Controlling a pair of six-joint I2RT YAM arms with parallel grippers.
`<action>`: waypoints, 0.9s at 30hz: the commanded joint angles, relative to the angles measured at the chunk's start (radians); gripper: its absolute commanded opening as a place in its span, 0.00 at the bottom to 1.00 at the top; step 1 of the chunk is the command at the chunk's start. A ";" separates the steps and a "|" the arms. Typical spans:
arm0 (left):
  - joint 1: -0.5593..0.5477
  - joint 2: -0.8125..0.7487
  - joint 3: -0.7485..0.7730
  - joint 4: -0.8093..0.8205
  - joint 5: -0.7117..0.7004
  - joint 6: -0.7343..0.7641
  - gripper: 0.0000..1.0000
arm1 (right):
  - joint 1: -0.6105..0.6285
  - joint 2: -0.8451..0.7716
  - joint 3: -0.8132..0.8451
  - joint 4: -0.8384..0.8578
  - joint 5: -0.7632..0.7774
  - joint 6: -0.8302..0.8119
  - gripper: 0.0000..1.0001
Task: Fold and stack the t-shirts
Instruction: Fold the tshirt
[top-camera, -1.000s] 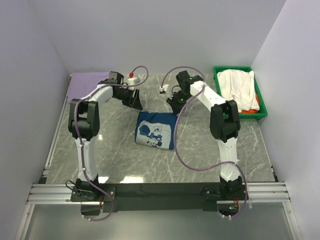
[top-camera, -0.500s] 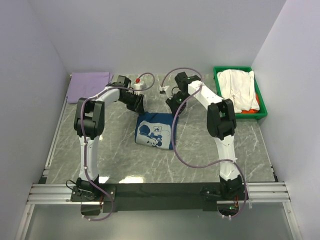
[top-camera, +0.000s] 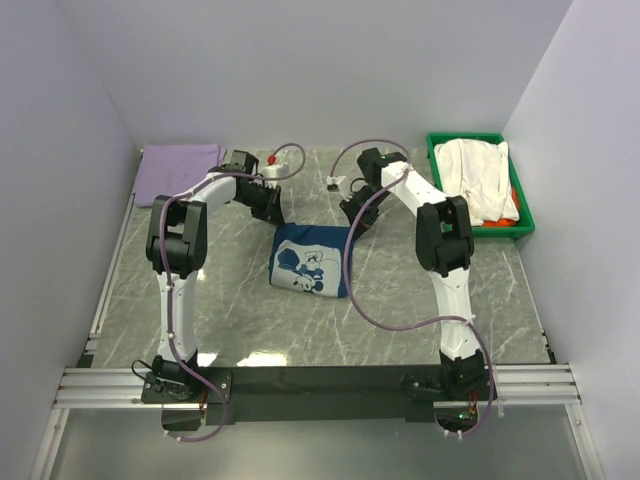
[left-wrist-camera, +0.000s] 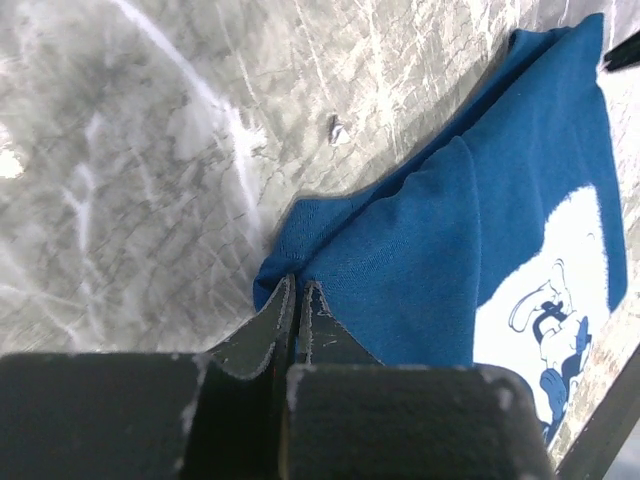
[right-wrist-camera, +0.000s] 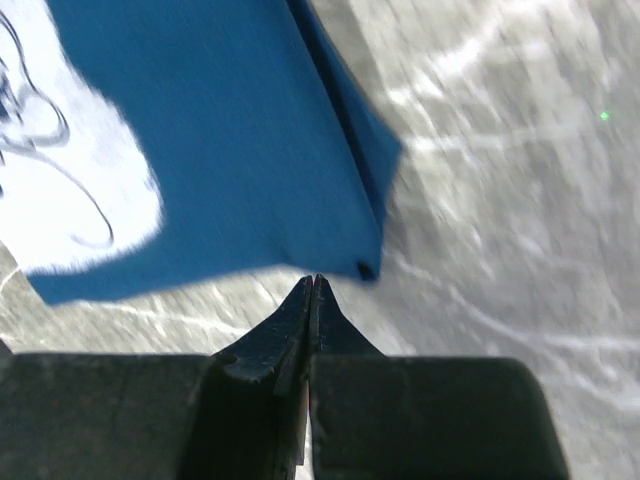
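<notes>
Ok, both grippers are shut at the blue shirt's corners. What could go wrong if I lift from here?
1. The right gripper is shut beside a corner of the navy t-shirt, apparently on nothing; lifting would raise one side only and undo the fold.
2. The left gripper seems to pinch just the corner's edge, so the cloth may slip out.
3. The right arm's purple cable hangs along the shirt's edge and could drag it.

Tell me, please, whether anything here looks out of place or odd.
The right arm's jaws are shut beside a corner of the navy t-shirt, over the table, seemingly gripping no cloth.
</notes>
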 joint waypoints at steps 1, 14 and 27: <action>0.016 -0.049 0.032 0.012 0.053 0.001 0.01 | -0.035 -0.088 -0.010 -0.033 -0.036 -0.040 0.00; 0.007 -0.032 0.035 0.024 0.062 -0.006 0.01 | -0.038 0.013 0.133 0.020 -0.097 0.240 0.63; -0.006 -0.008 0.061 0.026 0.058 -0.012 0.01 | -0.020 0.085 0.139 0.073 -0.096 0.222 0.51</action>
